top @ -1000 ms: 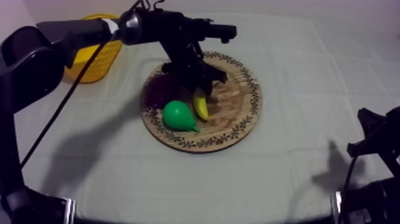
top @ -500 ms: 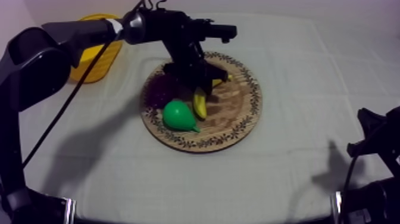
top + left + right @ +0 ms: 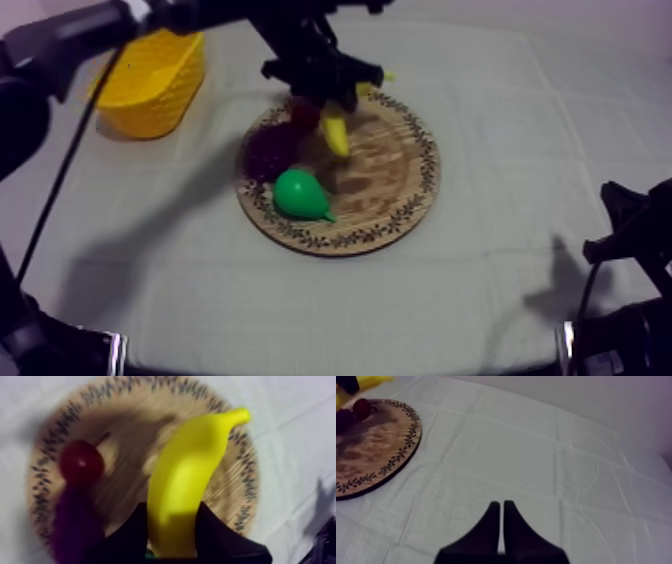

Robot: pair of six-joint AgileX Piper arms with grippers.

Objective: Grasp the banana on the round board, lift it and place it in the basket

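banana (image 3: 336,132): held in the left gripper, up off the wood over the back half of the board. One end points down toward the board, and the thin tip pokes out past the fingers toward the far rim.
left gripper (image 3: 172,508): clenched on the banana, with one black finger on each side of its body.
change: half a second ago the banana lay on the board just beside the pear, with the gripper down on it. Now gripper and banana are both raised and shifted toward the far rim.
meaning: the grasp held, so the pick looks done. The carry to the basket and the drop are what's left.
wooden board (image 3: 392,190): keeps the pear (image 3: 298,195) at its front left, the grapes (image 3: 268,152) behind that, and the small red fruit (image 3: 305,112) just beside the hanging banana.
yellow basket (image 3: 150,85): at the far left of the table, well apart from the board. The banana is not near it yet.
right gripper (image 3: 500,511): fingers pressed together on nothing, over bare cloth (image 3: 536,451) to the right of the board, out of the way.
next move: probably swing left until over the basket, then lower before letting go.
risk: the banana could brush the small red fruit on the way out, or twist in the fingers during the swing.
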